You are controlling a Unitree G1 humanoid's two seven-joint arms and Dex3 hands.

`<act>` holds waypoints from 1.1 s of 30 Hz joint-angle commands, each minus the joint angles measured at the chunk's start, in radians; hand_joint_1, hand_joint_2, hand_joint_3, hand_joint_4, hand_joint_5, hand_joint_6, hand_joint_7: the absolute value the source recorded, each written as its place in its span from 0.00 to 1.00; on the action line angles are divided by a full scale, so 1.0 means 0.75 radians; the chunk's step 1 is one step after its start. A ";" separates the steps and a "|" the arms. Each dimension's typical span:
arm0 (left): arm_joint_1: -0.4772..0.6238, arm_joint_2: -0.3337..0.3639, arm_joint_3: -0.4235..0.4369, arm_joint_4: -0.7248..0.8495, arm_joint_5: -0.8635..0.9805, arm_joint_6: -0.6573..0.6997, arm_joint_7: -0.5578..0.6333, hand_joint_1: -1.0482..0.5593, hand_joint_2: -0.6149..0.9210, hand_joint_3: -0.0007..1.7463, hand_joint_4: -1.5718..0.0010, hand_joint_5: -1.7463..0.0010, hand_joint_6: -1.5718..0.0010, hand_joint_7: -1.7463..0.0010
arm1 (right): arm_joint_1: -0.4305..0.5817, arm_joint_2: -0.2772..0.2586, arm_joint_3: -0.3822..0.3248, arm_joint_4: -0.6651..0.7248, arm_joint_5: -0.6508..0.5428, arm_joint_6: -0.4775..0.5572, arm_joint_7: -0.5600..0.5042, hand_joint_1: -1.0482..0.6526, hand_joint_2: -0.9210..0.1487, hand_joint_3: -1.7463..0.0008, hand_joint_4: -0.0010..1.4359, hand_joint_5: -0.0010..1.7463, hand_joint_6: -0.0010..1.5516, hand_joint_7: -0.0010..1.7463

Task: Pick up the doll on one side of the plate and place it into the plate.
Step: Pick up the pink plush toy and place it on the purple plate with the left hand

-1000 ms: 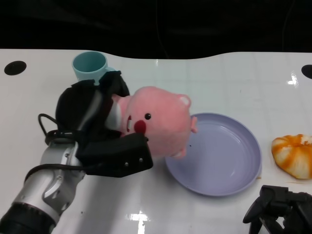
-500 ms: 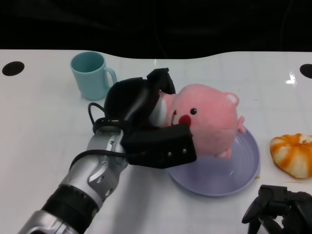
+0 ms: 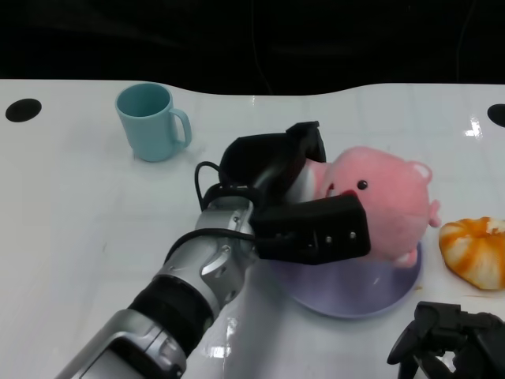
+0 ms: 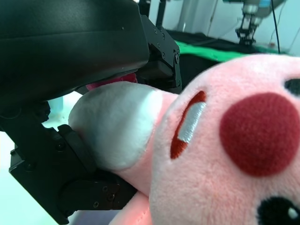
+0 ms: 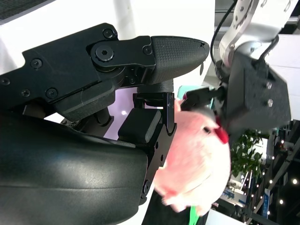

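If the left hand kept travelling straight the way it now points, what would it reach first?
Holding the pink doll over the purple plate, the left hand points toward the robot's right. The doll would probably meet the orange plush first, though their relative heights are unclear.

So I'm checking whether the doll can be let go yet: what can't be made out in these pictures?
- Whether the doll touches the plate: head view, the left hand and the doll's body cover the plate's middle.
- Plate: left wrist view, the doll fills the frame.
- Right hand: cut off by the head view's bottom edge; its fingers look empty.
- Orange thing: cut by the right edge.
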 commanded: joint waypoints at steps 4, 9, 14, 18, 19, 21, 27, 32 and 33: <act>-0.087 -0.012 -0.026 0.059 -0.008 0.002 -0.060 0.51 0.85 0.34 0.47 0.00 0.59 0.13 | 0.015 0.001 0.001 -0.033 0.008 0.020 -0.012 0.04 0.00 0.77 0.68 0.80 0.63 0.63; -0.095 -0.024 -0.005 0.022 -0.060 0.058 -0.185 0.47 0.99 0.07 0.52 0.11 0.46 0.69 | 0.018 -0.003 0.001 -0.041 0.014 0.028 -0.009 0.04 0.00 0.77 0.68 0.80 0.63 0.63; -0.083 0.033 -0.082 -0.068 -0.002 0.069 -0.276 0.34 1.00 0.11 0.68 0.46 0.58 0.91 | 0.015 -0.006 -0.003 -0.036 0.014 0.019 -0.005 0.04 0.00 0.77 0.67 0.80 0.62 0.63; -0.091 0.104 -0.181 -0.148 0.092 0.089 -0.411 0.16 1.00 0.24 0.85 0.81 0.79 1.00 | 0.012 -0.007 -0.006 -0.032 0.012 0.016 -0.008 0.04 0.00 0.77 0.67 0.80 0.62 0.63; -0.090 0.117 -0.195 -0.170 0.107 0.099 -0.448 0.13 1.00 0.26 0.90 0.84 0.83 1.00 | 0.011 -0.007 -0.007 -0.029 0.010 0.012 -0.009 0.04 0.00 0.77 0.67 0.80 0.62 0.63; -0.084 0.131 -0.206 -0.203 0.122 0.113 -0.489 0.09 1.00 0.29 0.96 0.87 0.89 1.00 | 0.010 -0.007 -0.008 -0.025 0.008 0.007 -0.010 0.04 0.00 0.76 0.67 0.80 0.62 0.63; -0.040 0.195 -0.208 -0.326 0.134 0.123 -0.571 0.02 1.00 0.33 1.00 0.95 0.96 1.00 | 0.008 -0.012 -0.011 -0.023 0.017 0.008 0.000 0.04 0.00 0.76 0.67 0.80 0.62 0.63; 0.033 0.267 -0.177 -0.477 0.110 0.106 -0.609 0.00 1.00 0.34 1.00 0.97 0.97 1.00 | 0.010 -0.012 -0.015 -0.026 0.026 0.013 0.008 0.04 0.00 0.76 0.67 0.80 0.62 0.62; 0.055 0.285 -0.164 -0.522 0.102 0.103 -0.615 0.00 1.00 0.34 0.99 0.97 0.97 0.99 | 0.010 -0.012 -0.016 -0.027 0.025 0.013 0.007 0.04 0.00 0.76 0.67 0.80 0.62 0.62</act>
